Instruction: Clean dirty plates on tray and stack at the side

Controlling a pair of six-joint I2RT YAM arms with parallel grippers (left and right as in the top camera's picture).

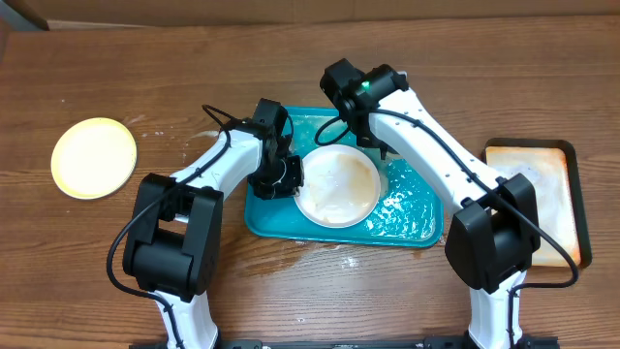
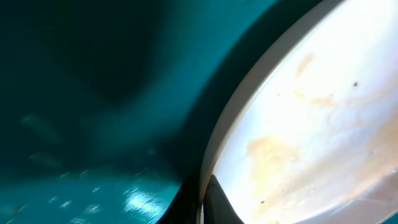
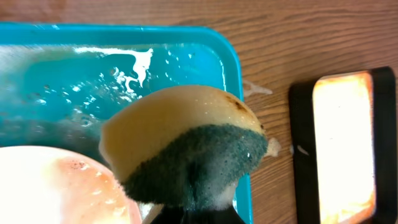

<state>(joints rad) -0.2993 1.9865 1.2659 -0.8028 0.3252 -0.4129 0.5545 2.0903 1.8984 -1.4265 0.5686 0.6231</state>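
A white plate with faint brown smears lies in the wet teal tray. My left gripper is shut on the plate's left rim. In the left wrist view the rim runs down between the dark fingers at the bottom edge. My right gripper hovers at the plate's far right edge, shut on a yellow and green sponge that fills the right wrist view above the tray and the plate. A pale yellow plate rests on the table at the far left.
A smaller dark-rimmed tray with a foamy whitish-orange inside stands at the right, close to the teal tray's right end. Water is spilt on the wood in front of the teal tray.
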